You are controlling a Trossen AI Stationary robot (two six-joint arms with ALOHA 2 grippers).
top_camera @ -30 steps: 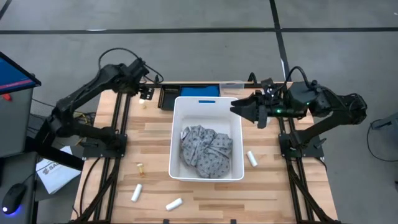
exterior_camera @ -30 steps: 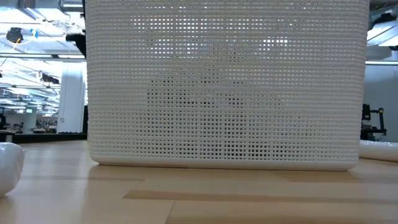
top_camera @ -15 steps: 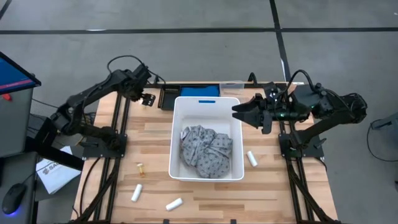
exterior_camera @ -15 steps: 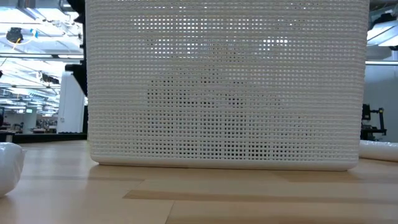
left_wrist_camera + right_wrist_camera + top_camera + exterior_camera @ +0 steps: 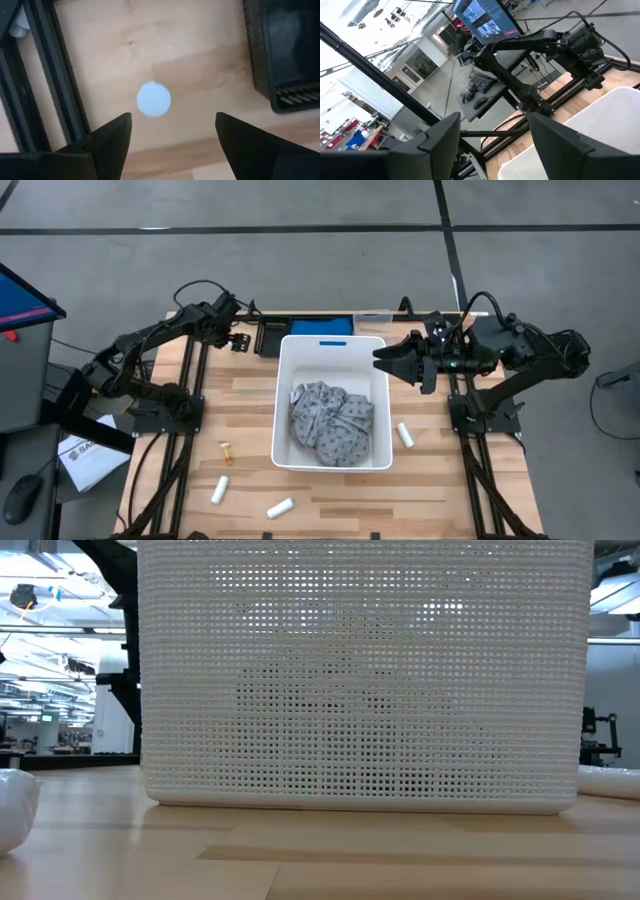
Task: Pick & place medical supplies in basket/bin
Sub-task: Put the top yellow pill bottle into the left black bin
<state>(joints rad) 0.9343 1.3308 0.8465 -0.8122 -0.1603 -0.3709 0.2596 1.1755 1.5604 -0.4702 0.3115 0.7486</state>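
Note:
The white bin (image 5: 285, 385) stands mid-table with a blue label (image 5: 333, 343) at its far end; its perforated wall (image 5: 360, 670) fills the low view. The grey speckled fabric (image 5: 330, 420) lies crumpled on the bin's floor. White rolls lie on the table to the right of the bin (image 5: 405, 434) and near the front edge (image 5: 219, 490) (image 5: 279, 507). A tiny pale bit (image 5: 227, 448) lies left of the bin. My left gripper (image 5: 236, 338) (image 5: 173, 117) is open, above a small round pale piece (image 5: 153, 99) at the table's far left. My right gripper (image 5: 380, 360) (image 5: 492, 120) is open, above the bin's far right rim.
A black tray (image 5: 300, 332) holding something blue sits just behind the bin, close to my left gripper. Black frame rails (image 5: 55, 70) run along the table's sides. Bare wood lies in front of and left of the bin. Two rolls show in the low view (image 5: 15, 810) (image 5: 610, 778).
My left arm has lowered toward the table at its far left, and its dark links have come into the low view beside the bin. My right gripper has barely moved. The bin, fabric and rolls have stayed put.

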